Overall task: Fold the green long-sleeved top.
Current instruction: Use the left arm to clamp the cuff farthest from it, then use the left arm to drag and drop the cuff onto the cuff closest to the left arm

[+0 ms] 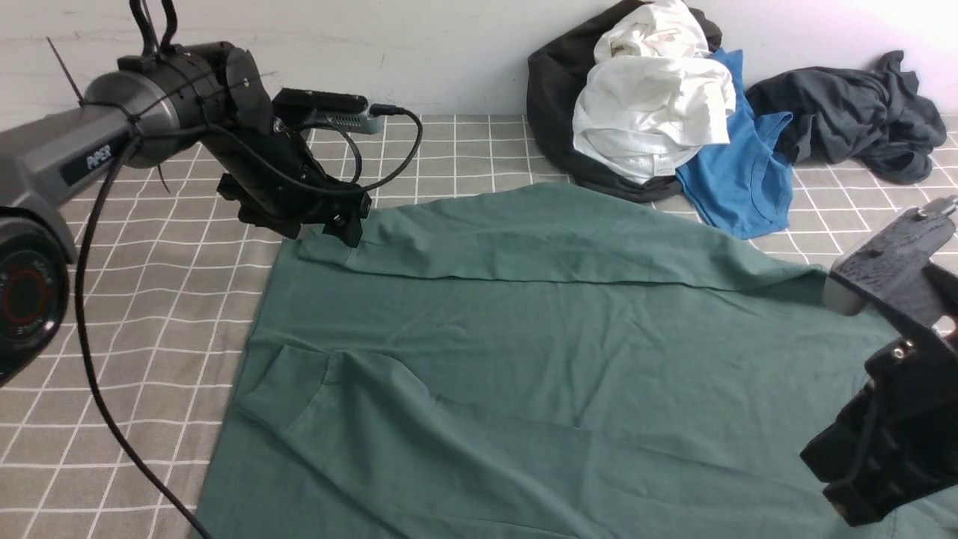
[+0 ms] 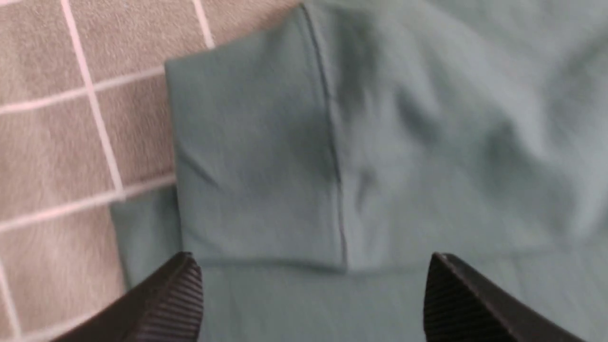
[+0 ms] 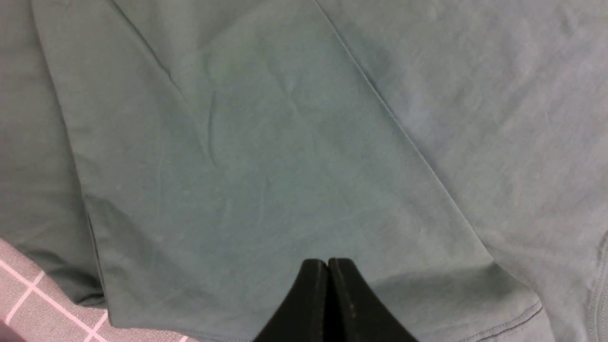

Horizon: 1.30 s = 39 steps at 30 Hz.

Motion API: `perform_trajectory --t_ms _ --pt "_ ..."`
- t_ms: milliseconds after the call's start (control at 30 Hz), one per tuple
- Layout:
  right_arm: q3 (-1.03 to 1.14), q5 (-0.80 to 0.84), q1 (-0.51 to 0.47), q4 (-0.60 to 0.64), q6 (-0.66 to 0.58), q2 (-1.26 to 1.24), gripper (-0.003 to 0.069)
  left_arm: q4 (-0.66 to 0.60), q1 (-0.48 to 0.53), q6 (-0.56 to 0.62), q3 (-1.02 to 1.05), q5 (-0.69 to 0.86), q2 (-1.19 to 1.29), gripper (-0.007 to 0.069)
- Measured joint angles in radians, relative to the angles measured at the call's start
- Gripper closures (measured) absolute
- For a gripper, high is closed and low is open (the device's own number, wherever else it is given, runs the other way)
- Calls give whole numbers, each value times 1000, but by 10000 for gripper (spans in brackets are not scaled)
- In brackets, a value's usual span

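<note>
On left arm (image 1: 67, 153), "PiPER"; left pincer (image 2: 311, 268) spread over green top (image 1: 524, 337); right pincer (image 3: 327, 263) closed

The long-sleeved top (image 1: 524, 337) is a plain, muted green with no print. The cloth (image 1: 150, 299) under it is greyish brown crossed by a white grid (thin lines, square checks). At the far right are a white garment (image 1: 651, 105), a blue garment (image 1: 741, 180), a black garment (image 1: 550, 90) and a charcoal garment (image 1: 846, 120).

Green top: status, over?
Left tool open over sleeve cuff. Right tool shut at right edge, grip unconfirmed. Green top spread flat, far sleeve folded across. Clothes pile beyond far edge.
</note>
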Motion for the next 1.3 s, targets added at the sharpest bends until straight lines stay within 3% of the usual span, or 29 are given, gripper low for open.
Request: perform_trajectory --t_ms 333,467,567,733,800,1133,1300 --pt "-1 0 0 7 1 0 673 15 11 -19 -163 -19 150 52" --pt "-1 0 0 7 12 0 673 15 11 -20 -171 -19 165 106" --pt "-2 -8 0 7 15 0 673 14 11 -20 -175 -9 165 219" --pt "-3 -15 0 7 15 0 673 8 11 -19 -175 16 156 508" --pt "-3 -16 0 8 15 0 673 8 11 -15 -175 22 148 566" --pt "-3 -41 0 8 15 0 673 18 11 -10 -176 82 57 577" --pt "-3 -42 0 8 15 0 673 28 11 -10 -175 97 61 541"
